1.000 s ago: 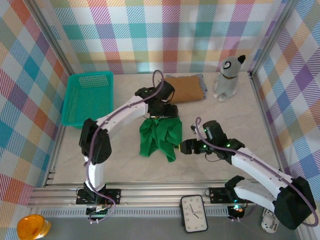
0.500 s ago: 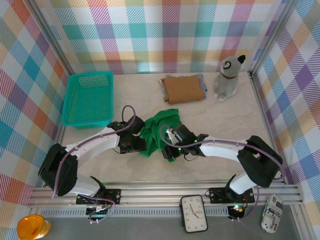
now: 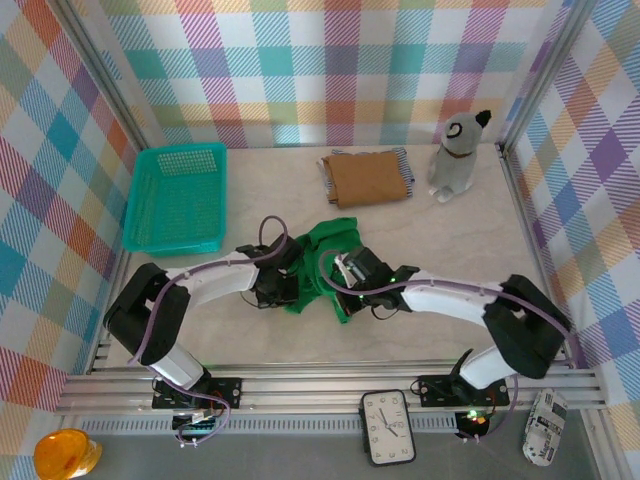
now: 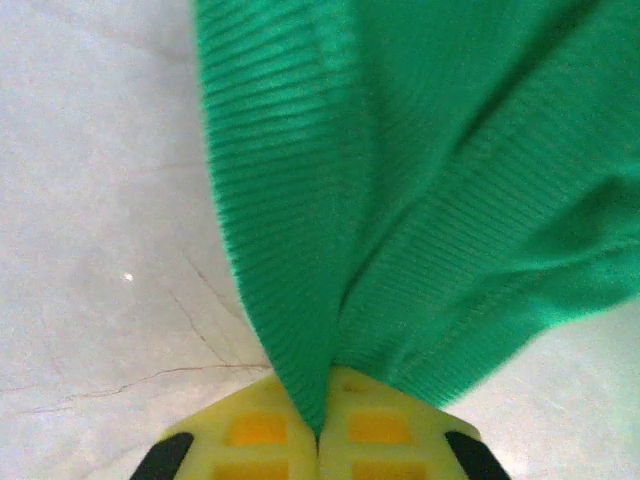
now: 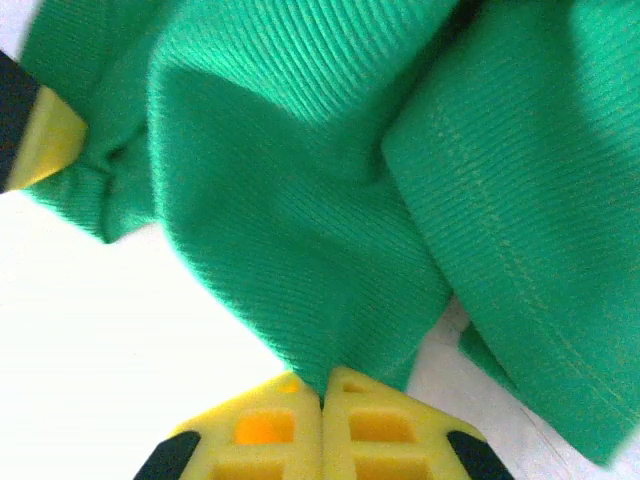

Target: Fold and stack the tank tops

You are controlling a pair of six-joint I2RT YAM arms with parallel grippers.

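Near edge: a clock [image 3: 388,428] lies flat in front of the arm bases, and an orange round object [image 3: 66,452] sits at the near left corner.

Mid table: both arms reach inward and low over the pale table [image 3: 460,240] and meet at the green tank top [image 3: 322,250]. The garment lies crumpled at the table's centre, not folded.

The left gripper [image 3: 283,288] is at the top's near left edge. In the left wrist view its yellow pads [image 4: 260,435] are pressed together, with a pinched ridge of ribbed green cloth rising from between them. The jaws are closed on the fabric, and the fabric fans out away from the grip over bare table.

The right gripper [image 3: 345,290] is at the near right edge of the same garment, just beside the left one. In the right wrist view its pads [image 5: 265,430] are likewise closed, with a fold of green cloth clamped between them. A hemmed edge of the top runs off to the right.

Far side: the teal mesh basket [image 3: 178,150] stands at the far left, well apart from the green top. The tan-brown tank top [image 3: 368,178] lies folded flat near the back wall. It appears to rest on the folded striped tank top [image 3: 406,168], of which only narrow edges show. A grey-and-white dog figure [image 3: 455,160] stands upright just right of that stack.
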